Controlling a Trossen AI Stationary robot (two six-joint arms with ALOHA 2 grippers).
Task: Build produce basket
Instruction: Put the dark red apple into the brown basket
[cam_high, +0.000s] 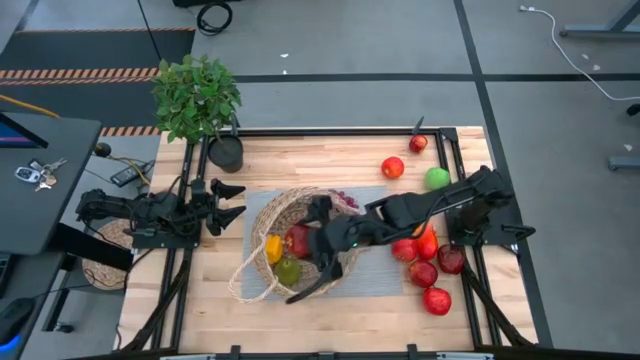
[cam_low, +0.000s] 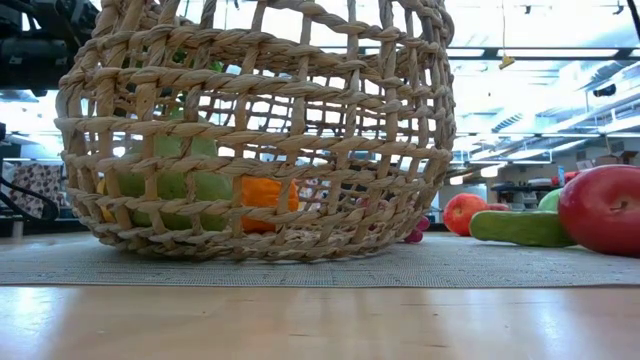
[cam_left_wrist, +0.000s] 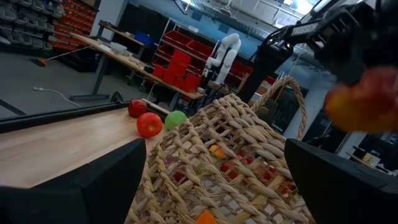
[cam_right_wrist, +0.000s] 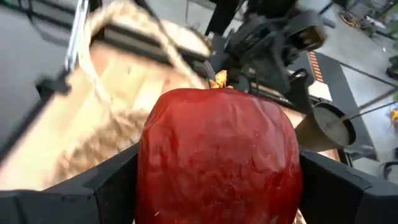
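Currently a red pomegranate (cam_right_wrist: 219, 158) is clamped between the fingers of the right gripper (cam_high: 300, 243), which is held over the open mouth of the basket (cam_high: 262, 222); the basket is seen lying on a grey mat (cam_high: 380, 275) at the table's middle, with a yellow pepper (cam_high: 273, 248) and a green pear (cam_high: 288, 270) inside; apples (cam_high: 428, 272) are gathered on the bare table beside the right arm; the left gripper (cam_high: 228, 203) is kept beside the basket, fingers apart and empty.

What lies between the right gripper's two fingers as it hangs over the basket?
A red pomegranate fills the gap in the right gripper, seen in the right wrist view; the high view places it over the basket.
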